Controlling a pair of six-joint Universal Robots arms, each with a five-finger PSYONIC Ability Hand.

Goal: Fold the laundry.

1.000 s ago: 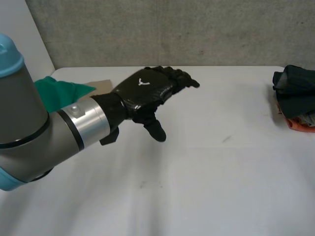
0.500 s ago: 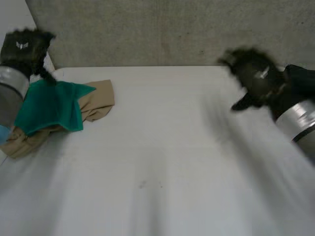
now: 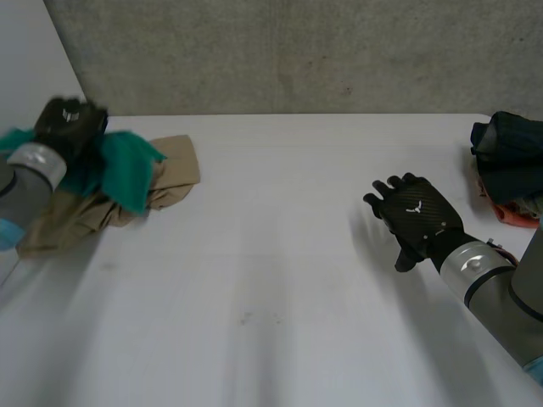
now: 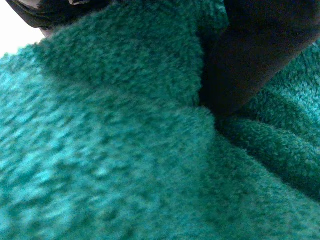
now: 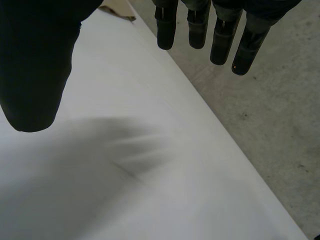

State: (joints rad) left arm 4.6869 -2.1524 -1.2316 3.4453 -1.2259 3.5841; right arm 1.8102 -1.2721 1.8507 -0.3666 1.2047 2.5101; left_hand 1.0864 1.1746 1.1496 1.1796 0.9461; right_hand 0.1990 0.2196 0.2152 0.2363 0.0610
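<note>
Green fleece cloth (image 3: 125, 170) sits bunched at the far left of the white table (image 3: 280, 254), over a tan garment (image 3: 174, 174); a dark clothes pile (image 3: 509, 157) lies at the right edge. Left hand (image 3: 69, 123) clutches the fleece; right hand (image 3: 418, 212) hovers spread-fingered above bare tabletop.

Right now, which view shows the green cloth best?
Head view: the green cloth shows outlined, gripped by the left hand over a tan cloth. The left wrist view gives its pile close up; the right wrist view faces the table.
</note>
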